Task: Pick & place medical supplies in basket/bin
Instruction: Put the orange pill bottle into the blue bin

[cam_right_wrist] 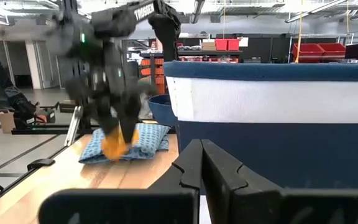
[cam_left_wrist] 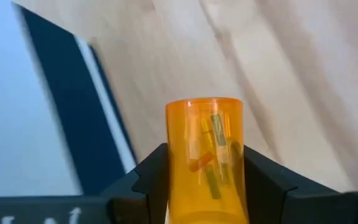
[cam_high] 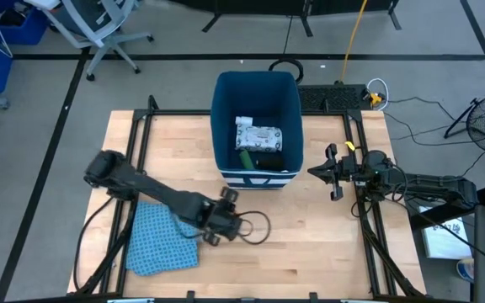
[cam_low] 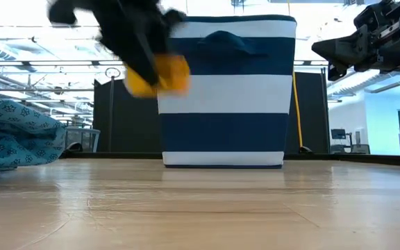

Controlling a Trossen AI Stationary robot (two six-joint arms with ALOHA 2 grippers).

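My left gripper (cam_left_wrist: 205, 171) is shut on an orange see-through pill bottle (cam_left_wrist: 205, 124), which hangs above the table in the low view (cam_low: 160, 76), in front of the bin's left corner. The dark-blue bin (cam_high: 224, 109) with white stripes (cam_low: 221, 97) stands at the table's far middle. In it lie a white green-printed packet (cam_high: 259, 135), a green block (cam_high: 247, 158) and a black block (cam_high: 269, 161). My right gripper (cam_high: 317, 171) waits shut, in the air to the right of the bin. My left gripper pinches the bottle's round side walls (cam_left_wrist: 173, 168) between its two fingers (cam_left_wrist: 149, 177), one on either side. The fingers slant down from the table's left. The bottle lies along them, its end sticking out past the fingertips. It is lifted clear of the table.
A crumpled blue patterned cloth (cam_high: 158, 240) lies on the table's near left, under the left arm. A black cable loop (cam_high: 258, 227) hangs beside the left wrist. Bare wood stretches in front of the bin and toward the near right.
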